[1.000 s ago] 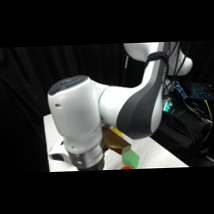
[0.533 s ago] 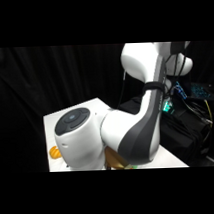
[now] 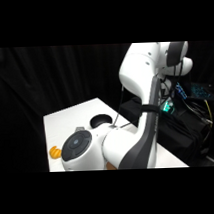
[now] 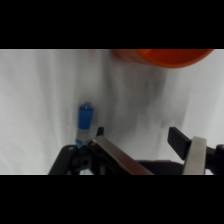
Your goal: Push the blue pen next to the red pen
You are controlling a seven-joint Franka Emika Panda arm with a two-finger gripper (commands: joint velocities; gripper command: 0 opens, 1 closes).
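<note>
Pincer spread, short blue pen beside

arm: glossy white plastic | table: matt white | blue pen: smooth plastic

Bright table against a dark room, both views soft.

In the side view the white table and the glossy arm catch the light while black curtains behind swallow it. The wrist view is blurred throughout: the blue pen has fuzzy edges, the orange object at the top is smeared, and faint grey shadows mottle the tabletop.
</note>
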